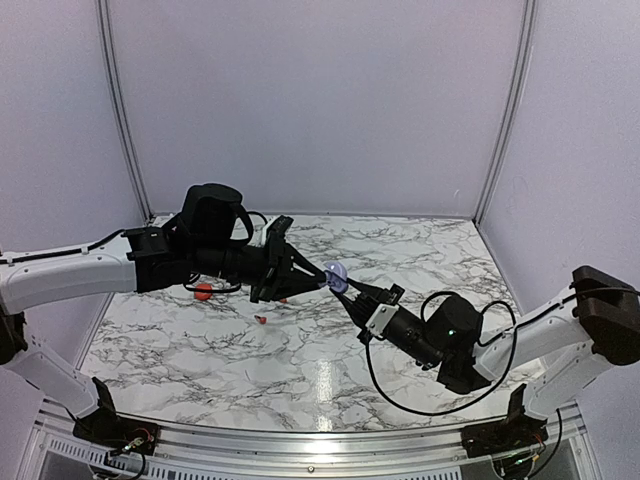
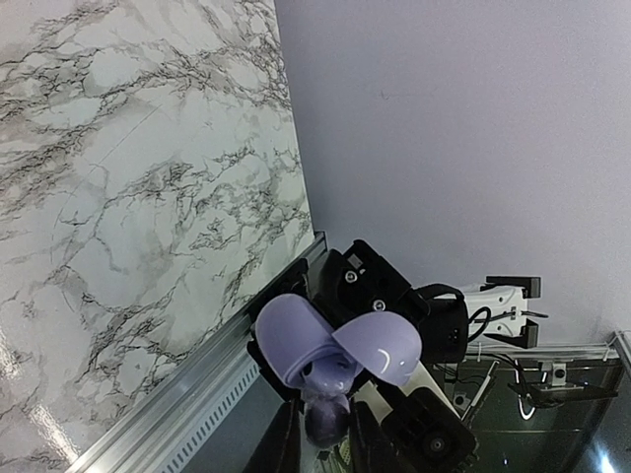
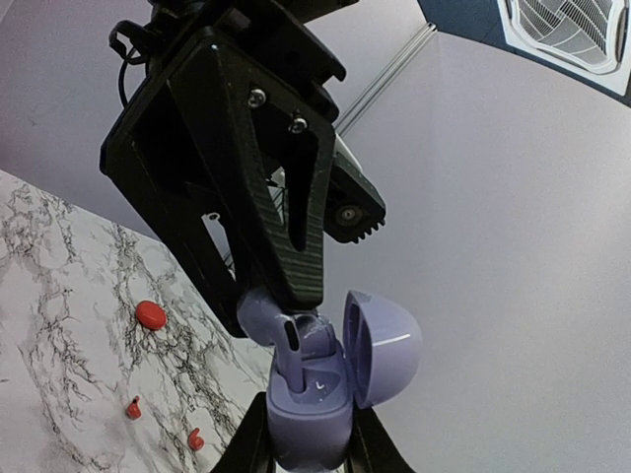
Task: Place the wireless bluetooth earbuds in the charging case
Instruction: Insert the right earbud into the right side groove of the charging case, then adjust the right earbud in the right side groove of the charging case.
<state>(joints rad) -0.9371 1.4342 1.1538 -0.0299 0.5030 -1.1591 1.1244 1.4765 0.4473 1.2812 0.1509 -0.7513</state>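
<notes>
Mid-frame above the table (image 1: 200, 350), the right end effector (image 3: 308, 448) pinches the base of the open lilac charging case (image 3: 308, 394). The left end effector (image 2: 324, 443) pinches a lilac earbud (image 2: 326, 416) at the case's mouth. Two red earbuds (image 3: 133, 407) lie on the table, lower left in the right wrist view.

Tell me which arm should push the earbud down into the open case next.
Left. The left gripper pinches the purple earbud at the open charging case, whose base the right gripper holds.
</notes>
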